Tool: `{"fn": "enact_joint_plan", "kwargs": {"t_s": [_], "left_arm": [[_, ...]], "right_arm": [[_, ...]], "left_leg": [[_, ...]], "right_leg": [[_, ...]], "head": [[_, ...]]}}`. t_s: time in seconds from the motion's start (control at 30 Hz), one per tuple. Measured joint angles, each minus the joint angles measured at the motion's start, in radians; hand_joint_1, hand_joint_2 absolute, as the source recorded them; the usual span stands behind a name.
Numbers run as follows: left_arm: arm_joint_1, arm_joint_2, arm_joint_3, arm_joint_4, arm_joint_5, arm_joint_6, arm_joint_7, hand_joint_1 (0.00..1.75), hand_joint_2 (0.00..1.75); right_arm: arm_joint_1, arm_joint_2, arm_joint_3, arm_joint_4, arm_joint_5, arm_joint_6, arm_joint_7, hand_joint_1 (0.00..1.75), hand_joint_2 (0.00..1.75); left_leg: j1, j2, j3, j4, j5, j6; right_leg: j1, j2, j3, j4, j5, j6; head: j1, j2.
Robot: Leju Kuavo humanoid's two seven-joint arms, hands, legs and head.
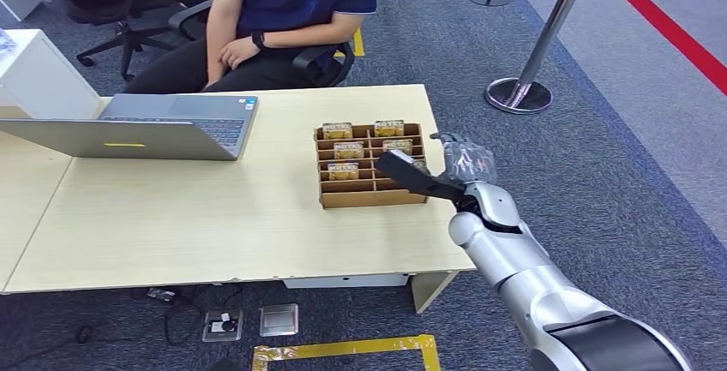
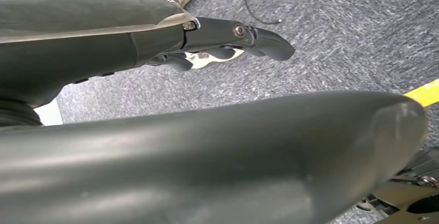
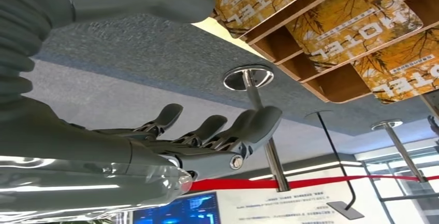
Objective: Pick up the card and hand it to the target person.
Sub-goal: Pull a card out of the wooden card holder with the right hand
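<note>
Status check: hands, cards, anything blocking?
Right hand open beside card rack, holding nothing. Left hand empty, over floor. Cards slotted in rack. No obstruction.

Open tabletop (image 1: 214, 217) left of organizer (image 1: 370, 165)

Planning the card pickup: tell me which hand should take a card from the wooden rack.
Right. The right hand hovers open beside the card rack, next to its cards. The left hand hangs over the carpet, away from the table.
</note>
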Motion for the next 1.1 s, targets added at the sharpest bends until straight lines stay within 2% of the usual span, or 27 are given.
{"fn": "enact_joint_plan", "kwargs": {"t_s": [0.6,1.1], "left_arm": [[-0.003,-0.006,-0.004,0.000,0.002,0.003,0.003,0.00,0.00],[0.001,-0.013,-0.004,0.000,0.008,0.035,-0.002,0.00,0.00]], "right_arm": [[-0.026,0.024,0.000,0.038,0.036,0.010,0.006,0.76,1.75],[-0.042,0.032,0.000,0.086,0.084,0.003,0.032,0.69,1.75]], "left_leg": [[0.000,0.000,0.000,0.000,0.000,0.000],[0.000,0.000,0.000,0.000,0.000,0.000]], "right_leg": [[0.000,0.000,0.000,0.000,0.000,0.000],[0.000,0.000,0.000,0.000,0.000,0.000]], "head": [[0.000,0.000],[0.000,0.000]]}}
